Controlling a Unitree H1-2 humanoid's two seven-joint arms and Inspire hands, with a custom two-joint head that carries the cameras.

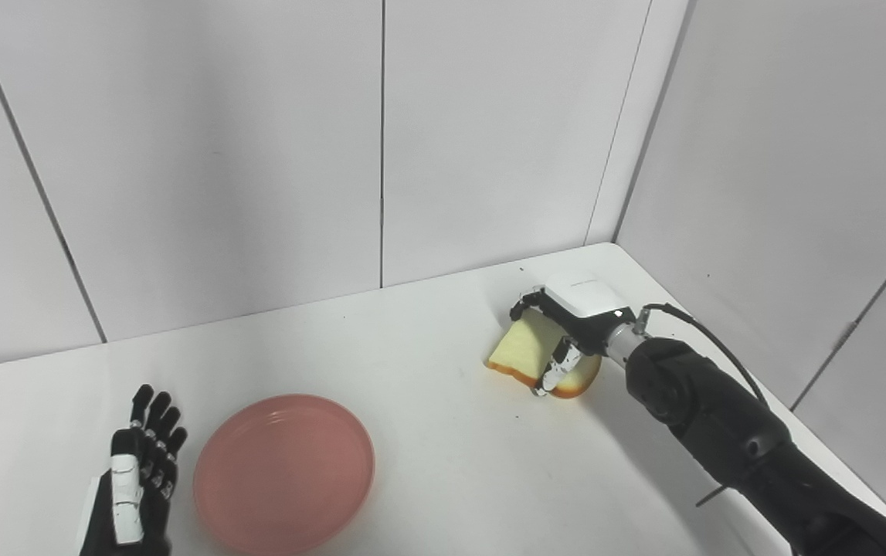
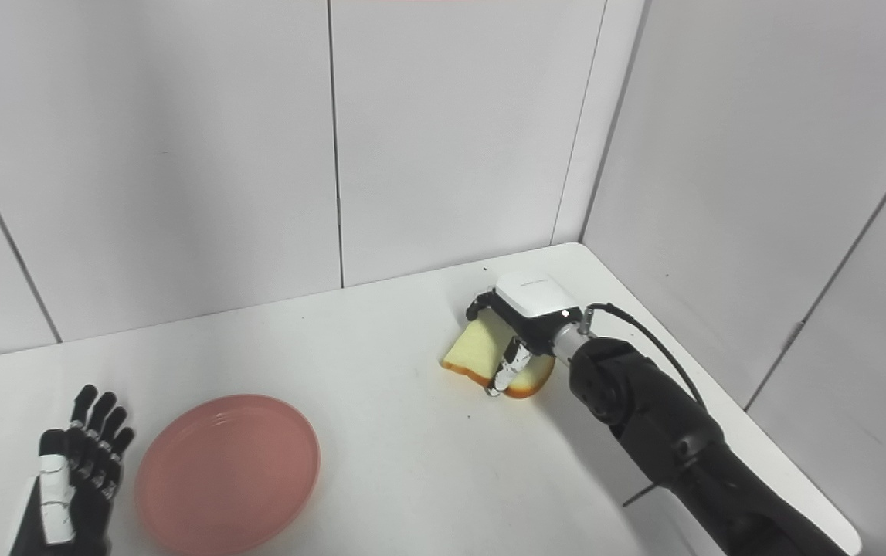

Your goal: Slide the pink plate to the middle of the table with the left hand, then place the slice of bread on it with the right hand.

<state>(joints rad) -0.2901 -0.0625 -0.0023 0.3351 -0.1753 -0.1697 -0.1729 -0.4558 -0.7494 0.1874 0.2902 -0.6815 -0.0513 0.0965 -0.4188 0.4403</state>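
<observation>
At right of centre the right hand [image 1: 566, 328] is clamped on the slice of bread [image 1: 524, 351], tilting it for lifting toward the pink plate [image 1: 284, 471] at lower left, where the left hand [image 1: 137, 479] rests empty, fingers apart.

Plain pink plate [image 1: 284, 472] lower left; pale yellow bread [image 1: 529, 349], seemingly orange-brown crust; black-and-white hands [image 1: 141, 479]; white table [image 1: 427, 371] and walls [image 1: 218, 154].

Plate [image 1: 284, 472] left-front — bread [image 1: 529, 354] right-rear on table [image 1: 427, 371].
</observation>
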